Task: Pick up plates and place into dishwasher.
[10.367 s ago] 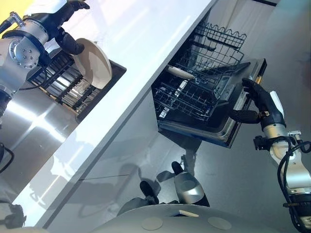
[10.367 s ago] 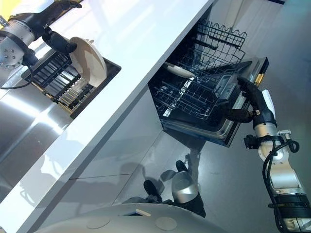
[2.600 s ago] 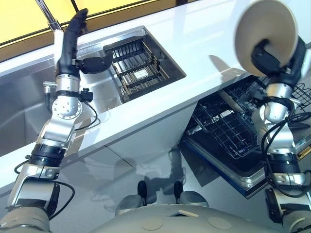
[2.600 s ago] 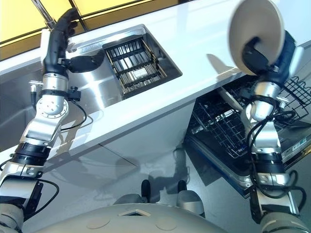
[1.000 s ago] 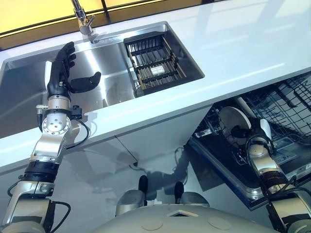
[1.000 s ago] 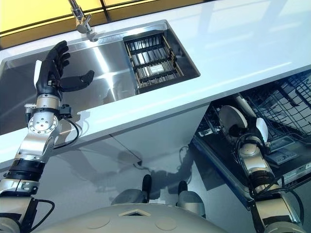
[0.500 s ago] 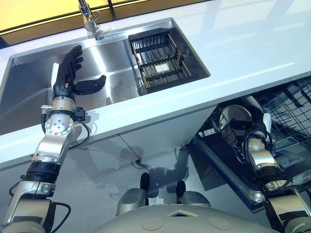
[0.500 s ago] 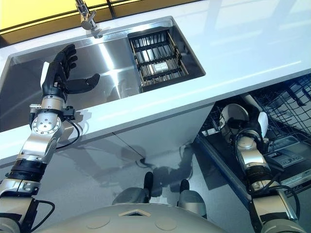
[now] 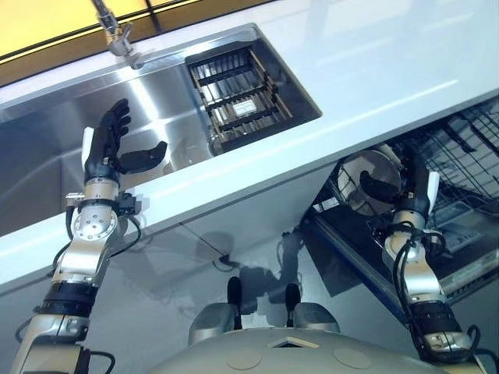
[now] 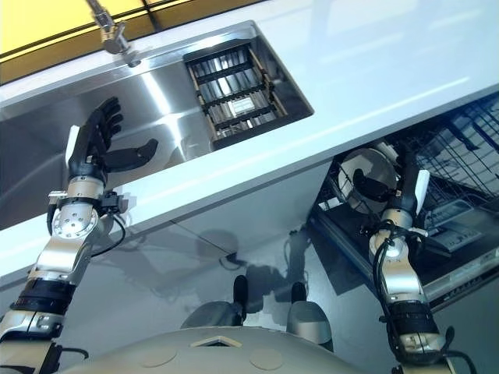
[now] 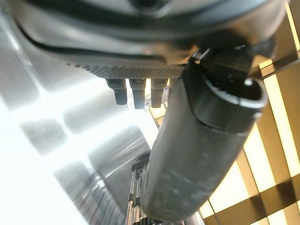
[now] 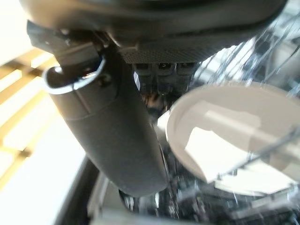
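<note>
A white plate (image 9: 352,178) stands on edge between the wires of the dishwasher's lower rack (image 9: 460,156), under the counter's lip. My right hand (image 9: 411,199) is right beside it, fingers straight up and thumb (image 12: 112,126) stretched across the plate's face. In the right wrist view the plate (image 12: 229,136) sits just past the thumb, with rack wires crossing it and no fingers curled round it. A second white plate (image 9: 388,151) stands edge-on just behind. My left hand (image 9: 105,156) hovers open over the steel sink (image 9: 47,148), holding nothing.
A black dish rack (image 9: 242,93) sits at the right end of the sink, with nothing in it. The faucet (image 9: 113,31) stands at the back. The white countertop (image 9: 374,70) overhangs the open dishwasher. The dishwasher door (image 9: 468,273) lies folded down by my right arm.
My right hand brought the plate down from above the counter into the lower rack, and its fingers now stand straight. The left hand moved away from the dish rack and is now open over the sink. The camera shifted.
</note>
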Tool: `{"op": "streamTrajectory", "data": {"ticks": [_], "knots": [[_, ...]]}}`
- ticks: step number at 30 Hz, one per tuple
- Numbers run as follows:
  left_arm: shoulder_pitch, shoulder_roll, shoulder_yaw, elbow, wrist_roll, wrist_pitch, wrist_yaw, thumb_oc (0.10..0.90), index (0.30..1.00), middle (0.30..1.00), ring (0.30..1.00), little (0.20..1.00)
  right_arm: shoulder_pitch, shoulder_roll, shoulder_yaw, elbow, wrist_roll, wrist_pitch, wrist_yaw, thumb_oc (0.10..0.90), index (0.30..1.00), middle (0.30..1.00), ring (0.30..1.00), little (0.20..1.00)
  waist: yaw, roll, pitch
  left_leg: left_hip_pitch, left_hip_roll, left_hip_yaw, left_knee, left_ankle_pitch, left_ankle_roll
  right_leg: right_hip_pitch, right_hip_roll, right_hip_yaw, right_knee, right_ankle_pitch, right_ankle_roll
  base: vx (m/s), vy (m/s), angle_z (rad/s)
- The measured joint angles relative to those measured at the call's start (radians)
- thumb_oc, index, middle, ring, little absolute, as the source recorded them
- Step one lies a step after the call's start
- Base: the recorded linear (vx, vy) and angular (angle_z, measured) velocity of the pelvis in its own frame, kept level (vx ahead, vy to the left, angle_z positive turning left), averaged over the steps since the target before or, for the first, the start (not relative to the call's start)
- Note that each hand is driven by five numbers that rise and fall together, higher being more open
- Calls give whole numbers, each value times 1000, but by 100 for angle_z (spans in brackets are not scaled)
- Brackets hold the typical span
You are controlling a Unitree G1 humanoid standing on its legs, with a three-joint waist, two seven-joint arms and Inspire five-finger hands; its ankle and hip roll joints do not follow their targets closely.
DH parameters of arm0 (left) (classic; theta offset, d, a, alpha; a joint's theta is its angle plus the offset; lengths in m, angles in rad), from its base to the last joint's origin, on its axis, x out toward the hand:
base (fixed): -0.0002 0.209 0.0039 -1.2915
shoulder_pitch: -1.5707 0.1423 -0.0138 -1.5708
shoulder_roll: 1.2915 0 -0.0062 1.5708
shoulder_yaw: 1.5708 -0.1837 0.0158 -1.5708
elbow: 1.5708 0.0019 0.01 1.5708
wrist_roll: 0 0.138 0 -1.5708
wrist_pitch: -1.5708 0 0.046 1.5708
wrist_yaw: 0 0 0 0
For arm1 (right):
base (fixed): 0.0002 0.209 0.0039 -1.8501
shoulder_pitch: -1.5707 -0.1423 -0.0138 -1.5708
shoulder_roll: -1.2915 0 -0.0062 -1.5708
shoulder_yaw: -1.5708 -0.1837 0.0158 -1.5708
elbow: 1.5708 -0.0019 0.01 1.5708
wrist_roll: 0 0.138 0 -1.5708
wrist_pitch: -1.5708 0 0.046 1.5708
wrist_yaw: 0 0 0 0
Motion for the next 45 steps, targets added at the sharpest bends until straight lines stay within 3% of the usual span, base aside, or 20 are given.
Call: {"op": "streamTrajectory", "data": {"ticks": [5, 9, 16, 25, 32, 35, 38, 41, 45], "knots": [[0, -1, 9, 1, -1, 0, 22, 800, 900, 900, 900, 900, 41, 36, -20, 34, 94, -71, -55, 800, 900, 900, 900, 900, -39, 6, 5, -3, 0, 28, 0, -5, 1, -14, -2, 24, 0, 0, 1, -29, 9, -16], [-7, 0, 9, 1, -2, 0, 26, 800, 900, 900, 900, 900, 26, 35, -78, 229, 225, -110, -50, 800, 900, 900, 900, 900, -55, 12, 8, 0, 2, 30, 0, -7, -1, -13, -1, 24, 0, 0, 1, 10, -32, -3], [-22, 0, 7, 32, -4, 1, 26, 800, 900, 900, 900, 900, -13, 28, -100, 442, 374, -106, 5, 800, 900, 900, 900, 900, -46, 31, 11, 7, 1, 23, 1, -7, -2, -3, -1, 15, 0, 3, -4, 25, -51, 3], [-40, 10, 6, 42, -13, 2, 15, 800, 900, 900, 900, 900, -86, -65, -64, 593, 390, -72, 124, 800, 900, 900, 900, 900, 1, 72, 27, -11, 2, -28, 0, 1, -14, 3, 0, -31, 0, -2, 1, -8, -61, 17], [-79, 46, -22, 58, -50, 2, 16, 800, 900, 900, 900, 900, -148, -157, -61, 697, 398, -77, 193, 800, 900, 900, 900, 900, 7, 78, 48, -64, -1, -56, 2, 28, -8, -35, 1, -61, 0, 1, -5, -94, -63, 13], [-121, 67, -28, 80, -50, 2, 16, 800, 900, 900, 900, 900, -176, -166, -71, 699, 557, -83, 308, 800, 900, 900, 900, 900, 8, 78, 83, -89, 2, -60, 5, 42, -12, -60, 7, -64, 0, 11, -13, -47, -52, 2], [-163, 80, -28, 98, -61, 0, 17, 800, 900, 900, 900, 900, -177, -174, -70, 696, 734, -85, 501, 800, 900, 900, 900, 900, 5, 75, 103, -96, 7, -60, 2, 44, -20, -66, 16, -67, 0, 12, -13, -30, -70, -3], [-206, 90, -28, 116, -60, -30, 14, 800, 900, 900, 900, 900, -179, -177, -36, 648, 819, -87, 624, 800, 900, 900, 900, 900, 8, 77, 127, -109, 21, -59, 0, 42, -37, -79, 23, -76, 0, 20, -25, -4, -45, -3], [-255, 100, -29, 132, -60, -47, 15, 800, 900, 900, 900, 900, -258, -175, 15, 597, 842, -89, 635, 800, 900, 900, 900, 900, 10, 78, 147, -121, 38, -57, 0, 46, -47, -92, 35, -89, 0, 27, -35, 5, -9, -5]]}}
